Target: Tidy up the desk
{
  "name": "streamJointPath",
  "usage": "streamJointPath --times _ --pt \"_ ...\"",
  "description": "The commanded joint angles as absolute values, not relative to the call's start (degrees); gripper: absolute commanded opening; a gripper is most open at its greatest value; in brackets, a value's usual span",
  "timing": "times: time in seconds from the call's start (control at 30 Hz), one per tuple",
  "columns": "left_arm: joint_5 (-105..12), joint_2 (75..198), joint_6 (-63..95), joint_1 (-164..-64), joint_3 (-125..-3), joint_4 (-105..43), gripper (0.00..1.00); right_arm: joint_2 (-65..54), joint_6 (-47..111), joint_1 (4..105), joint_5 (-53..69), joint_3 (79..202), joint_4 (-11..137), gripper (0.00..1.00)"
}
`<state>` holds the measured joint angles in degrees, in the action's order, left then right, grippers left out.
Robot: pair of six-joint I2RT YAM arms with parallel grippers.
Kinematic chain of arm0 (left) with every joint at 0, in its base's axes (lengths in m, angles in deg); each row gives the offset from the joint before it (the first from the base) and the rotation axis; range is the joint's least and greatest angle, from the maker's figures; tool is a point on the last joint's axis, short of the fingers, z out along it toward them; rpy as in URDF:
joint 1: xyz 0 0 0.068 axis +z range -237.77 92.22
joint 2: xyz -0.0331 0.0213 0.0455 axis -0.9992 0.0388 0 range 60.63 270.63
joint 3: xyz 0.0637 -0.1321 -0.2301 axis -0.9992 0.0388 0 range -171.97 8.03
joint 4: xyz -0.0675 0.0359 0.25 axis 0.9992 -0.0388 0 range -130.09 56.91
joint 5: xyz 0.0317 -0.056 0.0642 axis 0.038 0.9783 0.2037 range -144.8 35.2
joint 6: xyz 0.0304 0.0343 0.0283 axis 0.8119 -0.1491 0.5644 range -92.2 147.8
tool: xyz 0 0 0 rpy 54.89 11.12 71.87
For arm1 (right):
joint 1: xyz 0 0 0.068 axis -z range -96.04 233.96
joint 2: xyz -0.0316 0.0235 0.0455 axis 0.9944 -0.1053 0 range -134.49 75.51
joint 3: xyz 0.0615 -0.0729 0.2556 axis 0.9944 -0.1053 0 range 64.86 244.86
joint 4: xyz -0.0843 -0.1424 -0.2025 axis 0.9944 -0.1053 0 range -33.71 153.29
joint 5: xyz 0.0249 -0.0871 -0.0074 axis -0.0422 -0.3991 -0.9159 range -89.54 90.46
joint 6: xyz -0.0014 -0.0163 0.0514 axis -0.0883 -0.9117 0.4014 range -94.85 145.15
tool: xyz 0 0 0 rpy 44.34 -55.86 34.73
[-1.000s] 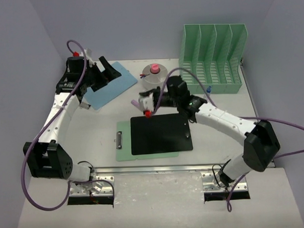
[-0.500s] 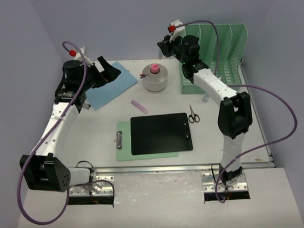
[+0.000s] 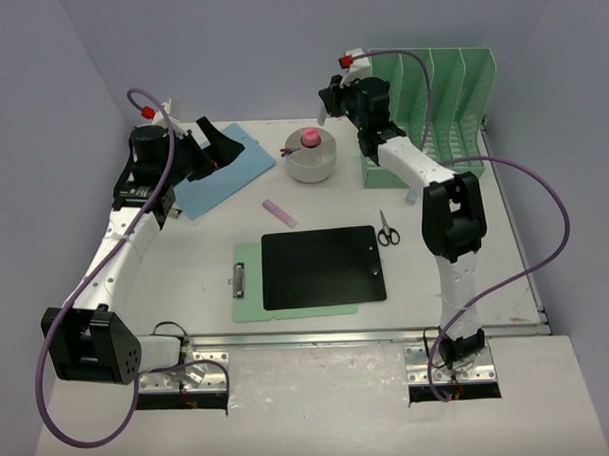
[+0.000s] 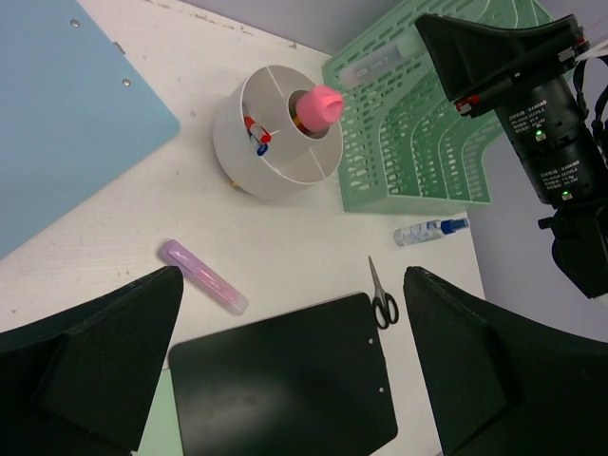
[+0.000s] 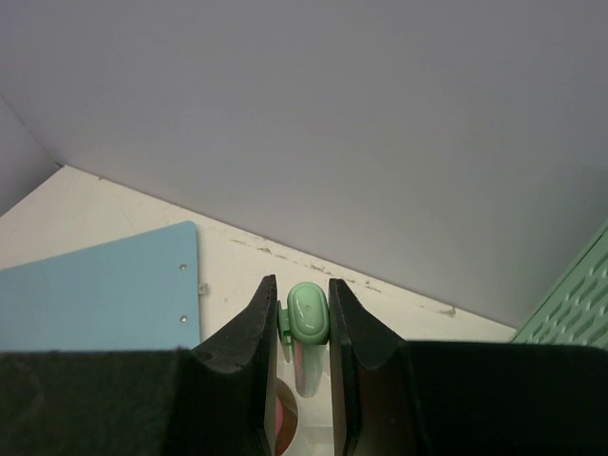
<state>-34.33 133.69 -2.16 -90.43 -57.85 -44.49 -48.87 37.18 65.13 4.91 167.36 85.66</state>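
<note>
Three clipboards (image 3: 321, 267) and one pair of scissors (image 3: 387, 228) lie on the tabletop (image 3: 186, 272). Left tool (image 4: 293, 313) is spread wide apart. Right tool (image 5: 302, 294) clamps one green-capped marker (image 5: 308, 318).

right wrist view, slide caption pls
The right fingers pinch a green-capped pen above the desk, blue clipboard at left.

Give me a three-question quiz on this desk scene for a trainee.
1. True or false: the black clipboard lies on top of the green clipboard.
2. The right tool grips: A) scissors, B) a green-capped marker, C) a purple highlighter.
3. Fill in: the left tool has its jaws ___.
Key: 1 true; 2 B; 3 open.
</note>
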Motion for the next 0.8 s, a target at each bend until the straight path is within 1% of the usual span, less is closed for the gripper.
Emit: streamJointPath --times 0.0,0.47,0.77 --pt "-33.4 132.1 -3.0 -90.7 -57.7 -40.8 1.00 -48.6 37.5 65.4 3.7 168.5 92.1 0.01" --pt "-33.5 133.7 -0.8 -90.7 -57.8 -41.6 1.00 -54.1 39.0 66.2 2.3 169.2 91.7 0.01" --pt "-31.2 136.0 7.0 -90.7 -58.1 -43.2 1.00 -56.9 41.9 66.8 2.1 170.4 88.4 0.03"
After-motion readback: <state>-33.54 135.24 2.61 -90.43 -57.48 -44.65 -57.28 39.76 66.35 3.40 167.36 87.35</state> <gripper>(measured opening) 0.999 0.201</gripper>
